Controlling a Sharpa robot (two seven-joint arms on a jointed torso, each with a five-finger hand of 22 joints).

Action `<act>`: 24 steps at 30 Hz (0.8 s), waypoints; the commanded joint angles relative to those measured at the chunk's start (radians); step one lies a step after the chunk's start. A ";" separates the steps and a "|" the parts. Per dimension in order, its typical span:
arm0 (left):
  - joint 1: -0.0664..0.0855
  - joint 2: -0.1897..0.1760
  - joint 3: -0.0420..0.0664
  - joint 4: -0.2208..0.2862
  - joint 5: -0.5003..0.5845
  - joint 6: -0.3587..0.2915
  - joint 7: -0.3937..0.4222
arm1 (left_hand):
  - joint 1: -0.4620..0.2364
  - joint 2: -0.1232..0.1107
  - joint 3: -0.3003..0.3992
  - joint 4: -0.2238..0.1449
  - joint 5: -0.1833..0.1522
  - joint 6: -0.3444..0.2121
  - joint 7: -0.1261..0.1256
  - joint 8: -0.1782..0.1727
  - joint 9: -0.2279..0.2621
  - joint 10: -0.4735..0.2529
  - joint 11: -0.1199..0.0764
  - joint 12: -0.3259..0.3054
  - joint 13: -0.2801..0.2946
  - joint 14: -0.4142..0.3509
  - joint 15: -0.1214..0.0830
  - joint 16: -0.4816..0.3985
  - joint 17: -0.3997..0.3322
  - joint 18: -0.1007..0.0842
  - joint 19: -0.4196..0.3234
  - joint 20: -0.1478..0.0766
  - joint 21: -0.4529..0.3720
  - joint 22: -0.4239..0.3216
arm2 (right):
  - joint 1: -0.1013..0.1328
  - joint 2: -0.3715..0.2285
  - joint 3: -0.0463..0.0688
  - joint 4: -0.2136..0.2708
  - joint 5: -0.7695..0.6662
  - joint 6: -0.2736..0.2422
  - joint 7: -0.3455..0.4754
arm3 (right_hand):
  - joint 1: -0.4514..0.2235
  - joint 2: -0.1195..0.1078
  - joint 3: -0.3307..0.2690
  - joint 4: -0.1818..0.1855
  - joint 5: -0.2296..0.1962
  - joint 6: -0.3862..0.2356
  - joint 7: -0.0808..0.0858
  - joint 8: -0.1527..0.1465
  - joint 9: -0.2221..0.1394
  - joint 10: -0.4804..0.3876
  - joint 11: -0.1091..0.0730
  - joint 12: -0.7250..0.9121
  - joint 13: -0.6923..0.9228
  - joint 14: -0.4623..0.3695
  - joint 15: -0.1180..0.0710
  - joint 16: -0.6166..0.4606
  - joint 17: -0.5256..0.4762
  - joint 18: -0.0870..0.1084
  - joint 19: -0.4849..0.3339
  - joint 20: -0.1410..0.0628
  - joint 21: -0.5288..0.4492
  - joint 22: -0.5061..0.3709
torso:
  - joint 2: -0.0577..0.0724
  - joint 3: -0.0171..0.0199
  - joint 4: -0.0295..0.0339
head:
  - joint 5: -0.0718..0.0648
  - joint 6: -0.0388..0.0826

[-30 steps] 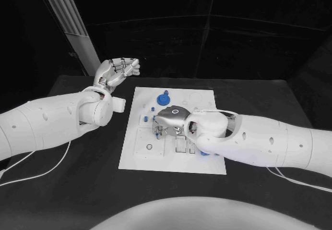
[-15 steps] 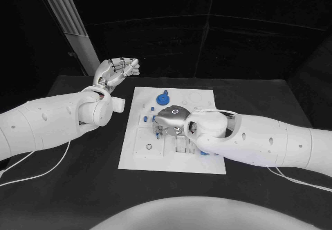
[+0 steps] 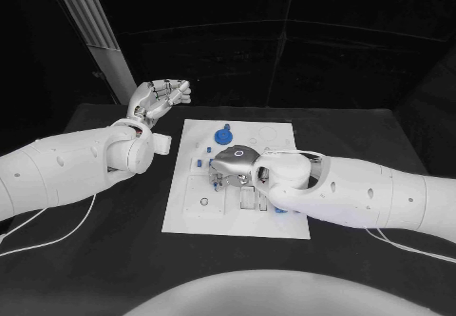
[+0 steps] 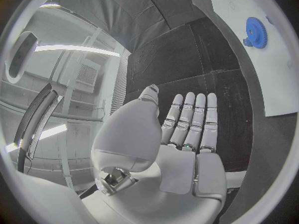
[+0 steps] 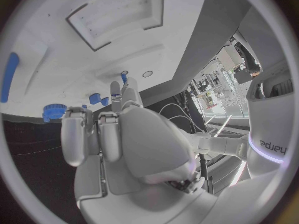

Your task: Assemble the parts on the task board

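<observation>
The white task board (image 3: pixel 275 224) lies mid-table. A blue gear (image 3: pixel 223 136) stands near its far edge, and small blue parts (image 3: pixel 202 161) sit along its left side. My right hand (image 3: pixel 234 167) is down on the board's middle, fingers curled. Two fingertips (image 5: pixel 116 90) pinch a small blue peg (image 5: pixel 124 76) against the board (image 5: pixel 74 59); this peg (image 3: pixel 217 185) shows below the hand. Beyond the fingers lie the gear (image 5: pixel 54 109) and two small blue parts (image 5: pixel 94 98). My left hand (image 3: pixel 161 96) is raised off the board's far left corner, its palm (image 4: pixel 187 159) flat, fingers straight, holding nothing.
A blue piece (image 3: pixel 282 211) peeks out beside my right forearm, and a long blue piece (image 5: pixel 9 70) lies near the board's edge. The gear (image 4: pixel 255 32) and board corner (image 4: pixel 280 84) lie beyond my left hand. Rectangular recesses (image 3: pixel 249 197) mark the board. White cables (image 3: pixel 38 240) trail over the table.
My right hand has edged slightly to the left over the board's middle. The left hand stays raised where it was.
</observation>
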State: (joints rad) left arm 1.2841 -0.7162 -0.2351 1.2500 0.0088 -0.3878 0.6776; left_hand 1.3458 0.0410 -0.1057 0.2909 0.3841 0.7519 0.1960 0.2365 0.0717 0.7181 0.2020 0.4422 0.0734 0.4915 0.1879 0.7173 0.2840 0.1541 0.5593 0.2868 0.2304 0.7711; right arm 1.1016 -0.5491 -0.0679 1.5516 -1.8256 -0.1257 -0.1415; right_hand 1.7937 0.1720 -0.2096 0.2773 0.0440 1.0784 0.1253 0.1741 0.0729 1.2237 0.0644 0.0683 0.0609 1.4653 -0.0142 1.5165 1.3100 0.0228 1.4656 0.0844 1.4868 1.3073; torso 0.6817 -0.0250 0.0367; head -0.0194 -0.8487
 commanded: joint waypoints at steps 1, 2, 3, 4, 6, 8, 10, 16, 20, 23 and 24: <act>0.001 0.000 0.000 0.000 0.000 0.010 0.168 | -0.002 0.009 -0.003 0.001 0.006 -0.008 0.042 0.002 -0.001 -0.006 -0.001 0.003 -0.001 -0.008 0.000 0.004 -0.001 0.006 0.009 0.000 -0.004 -0.001 | -0.002 0.000 -0.001 -0.002 -0.008 0.021 0.002 | 0.000 0.005 0.006 0.002 0.003 0.003 0.002 0.003 0.001 0.002 0.006 -0.006 -0.001 0.080 0.009 -0.005 0.131 -0.001 0.059 0.009 -0.002 0.229 | 0.000 -0.0002 -0.0003 | 0.000 0.000; 0.001 0.000 0.000 0.000 0.000 0.010 0.168 | -0.002 0.009 -0.003 0.001 0.006 -0.008 0.042 0.002 -0.001 -0.006 -0.001 0.003 -0.001 -0.008 0.000 0.004 -0.001 0.006 0.009 0.000 -0.004 -0.001 | -0.002 0.000 -0.001 -0.002 -0.008 0.023 0.002 | 0.000 0.005 0.006 0.002 0.003 0.003 0.002 0.003 0.001 0.002 0.006 -0.006 -0.001 0.080 0.009 -0.005 0.131 -0.001 0.059 0.009 -0.002 0.229 | 0.000 -0.0001 -0.0003 | 0.000 0.000; 0.001 0.000 0.000 0.000 0.000 0.010 0.168 | -0.002 0.009 -0.003 0.001 0.006 -0.008 0.042 0.002 -0.001 -0.006 -0.001 0.003 -0.001 -0.008 0.000 0.004 -0.001 0.006 0.009 0.000 -0.004 -0.001 | -0.002 0.000 -0.001 -0.003 -0.008 0.024 0.002 | 0.000 0.005 0.006 0.002 0.003 0.003 0.002 0.003 0.001 0.002 0.006 -0.006 -0.001 0.080 0.009 -0.005 0.131 -0.001 0.059 0.009 -0.002 0.229 | 0.000 0.0000 0.0003 | -0.001 0.000; 0.001 0.000 0.000 0.000 0.000 0.010 0.168 | -0.002 0.009 -0.003 0.001 0.006 -0.008 0.042 0.002 -0.001 -0.006 -0.001 0.003 -0.001 -0.008 0.000 0.004 -0.001 0.006 0.009 0.000 -0.004 -0.001 | -0.003 0.000 -0.001 -0.003 -0.008 0.027 0.002 | 0.000 0.005 0.006 0.002 0.003 0.002 0.002 0.002 0.001 0.002 0.006 -0.006 -0.001 0.080 0.009 -0.005 0.130 -0.001 0.059 0.009 -0.003 0.229 | 0.000 0.0000 0.0004 | -0.001 0.000; 0.001 0.000 0.000 0.000 0.000 0.010 0.168 | -0.002 0.009 -0.003 0.001 0.006 -0.008 0.042 0.002 -0.001 -0.006 -0.001 0.003 -0.001 -0.008 0.000 0.004 -0.001 0.006 0.009 0.000 -0.004 -0.001 | -0.003 0.001 -0.001 -0.003 -0.008 0.030 0.002 | 0.000 0.004 0.006 0.002 0.003 0.002 0.002 0.002 0.001 0.002 0.007 -0.006 -0.001 0.080 0.009 -0.006 0.129 -0.001 0.059 0.010 -0.003 0.229 | 0.000 0.0001 0.0001 | 0.000 0.000; 0.001 0.000 0.000 0.001 0.000 0.010 0.168 | -0.002 0.009 -0.003 0.001 0.006 -0.008 0.042 0.002 -0.001 -0.006 -0.001 0.003 -0.001 -0.008 0.000 0.004 -0.001 0.006 0.009 0.000 -0.004 -0.001 | -0.003 0.002 -0.001 -0.003 -0.008 0.033 0.002 | 0.000 0.004 0.006 0.002 0.003 0.002 0.002 0.002 0.001 0.002 0.007 -0.006 -0.001 0.080 0.009 -0.006 0.129 -0.001 0.059 0.010 -0.003 0.229 | 0.000 0.0002 0.0000 | 0.000 0.000; 0.001 0.000 0.000 0.001 0.000 0.010 0.168 | -0.002 0.009 -0.003 0.001 0.006 -0.008 0.042 0.002 -0.001 -0.006 -0.001 0.003 -0.001 -0.008 0.000 0.004 -0.001 0.006 0.009 0.000 -0.004 -0.001 | -0.004 0.002 -0.001 -0.003 -0.008 0.035 0.001 | 0.000 0.004 0.005 0.002 0.003 0.002 0.002 0.002 0.001 0.001 0.006 -0.006 -0.001 0.080 0.009 -0.006 0.129 -0.001 0.058 0.010 -0.004 0.228 | 0.000 0.0002 0.0000 | 0.000 0.000; 0.001 -0.002 0.000 0.001 0.000 0.010 0.168 | -0.002 0.009 -0.003 0.001 0.006 -0.008 0.042 0.002 -0.001 -0.006 -0.001 0.003 -0.001 -0.008 0.000 0.004 -0.001 0.006 0.009 0.000 -0.004 -0.001 | -0.004 0.002 -0.001 -0.001 -0.008 0.038 0.000 | 0.000 0.003 0.005 0.002 0.003 0.002 0.001 0.001 0.001 0.001 0.006 -0.006 0.000 0.080 0.009 -0.006 0.129 -0.001 0.059 0.010 -0.004 0.229 | 0.000 0.0001 0.0001 | 0.000 0.000; 0.001 -0.002 0.000 0.001 0.000 0.010 0.168 | -0.002 0.012 -0.005 0.001 0.007 -0.009 0.042 0.005 -0.001 -0.008 -0.001 0.007 -0.002 -0.009 0.000 0.007 -0.005 0.006 0.009 0.000 -0.004 -0.002 | -0.004 0.002 -0.001 0.000 -0.008 0.037 0.000 | 0.000 0.002 0.005 0.002 0.003 0.002 0.001 0.001 0.001 0.001 0.006 -0.006 0.000 0.080 0.010 -0.006 0.130 -0.001 0.059 0.010 -0.003 0.229 | 0.000 0.0000 -0.0004 | 0.000 -0.001; 0.001 -0.002 0.000 0.001 0.000 0.010 0.167 | -0.002 0.012 -0.005 0.001 0.007 -0.009 0.042 0.005 -0.001 -0.008 -0.001 0.007 -0.002 -0.009 0.000 0.007 -0.005 0.006 0.009 0.000 -0.004 -0.002 | -0.005 0.001 -0.001 0.001 -0.008 0.032 0.001 | 0.000 0.002 0.005 0.002 0.003 0.002 0.001 0.001 0.001 0.001 0.006 -0.006 0.000 0.080 0.010 -0.006 0.130 -0.001 0.059 0.010 -0.003 0.229 | 0.001 -0.0001 -0.0006 | -0.001 -0.001; 0.001 -0.002 0.000 0.001 0.000 0.010 0.167 | -0.002 0.012 -0.005 0.001 0.007 -0.009 0.042 0.005 -0.001 -0.008 -0.001 0.007 -0.002 -0.009 0.000 0.007 -0.005 0.006 0.009 0.000 -0.004 -0.002 | -0.005 0.001 -0.001 0.001 -0.008 0.031 0.001 | 0.000 0.002 0.005 0.001 0.003 0.002 0.001 0.001 0.001 0.001 0.006 -0.006 0.000 0.080 0.009 -0.006 0.130 -0.001 0.059 0.010 -0.003 0.229 | 0.001 -0.0001 -0.0008 | -0.002 -0.001</act>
State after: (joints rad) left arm 1.2839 -0.7176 -0.2351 1.2505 0.0088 -0.3877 0.6776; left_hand 1.3457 0.0410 -0.1057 0.2909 0.3841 0.7519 0.1961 0.2365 0.0717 0.7181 0.2020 0.4460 0.0727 0.4915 0.1879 0.7233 0.2802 0.1542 0.5593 0.2868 0.2304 0.7702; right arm 1.0953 -0.5473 -0.0691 1.5510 -1.8273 -0.1060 -0.1422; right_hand 1.7936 0.1719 -0.2098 0.2774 0.0406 1.0758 0.1270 0.1684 0.0726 1.2237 0.0644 0.0683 0.0609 1.4653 -0.0142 1.5168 1.3103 0.0229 1.4691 0.0878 1.4868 1.3073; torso 0.6818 -0.0250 0.0367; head -0.0200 -0.8489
